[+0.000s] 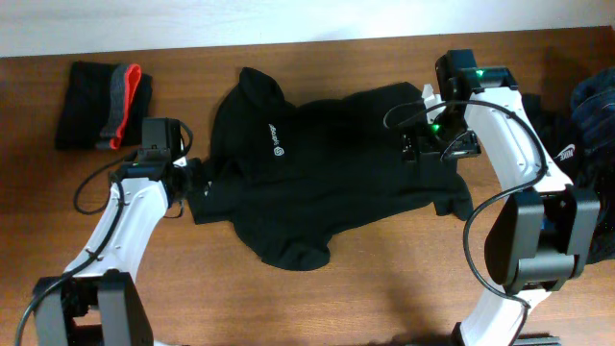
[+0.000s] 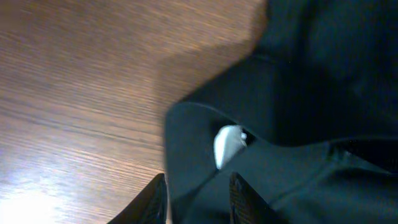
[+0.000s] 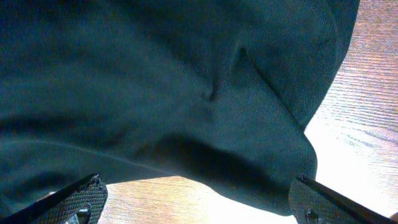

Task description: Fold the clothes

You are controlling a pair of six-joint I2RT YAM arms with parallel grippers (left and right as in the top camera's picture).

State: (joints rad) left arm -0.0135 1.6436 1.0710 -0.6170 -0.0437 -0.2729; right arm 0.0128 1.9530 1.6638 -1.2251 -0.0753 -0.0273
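Observation:
A large black short-sleeved shirt (image 1: 327,173) with a small white chest logo (image 1: 276,132) lies crumpled across the table's middle. My left gripper (image 1: 195,183) is at its left edge. In the left wrist view the gripper (image 2: 198,200) is closing on a raised fold of the shirt (image 2: 298,124), and a white tag (image 2: 227,144) shows just beyond the fingers. My right gripper (image 1: 432,146) hovers over the shirt's right side. In the right wrist view it (image 3: 205,202) stands wide open over the edge of the shirt (image 3: 186,93), with bare wood showing beside it.
A folded stack of black and grey-red garments (image 1: 101,106) lies at the back left. A heap of dark blue and black clothes (image 1: 588,111) sits at the right edge behind the right arm. The wooden table (image 1: 384,288) shows in front.

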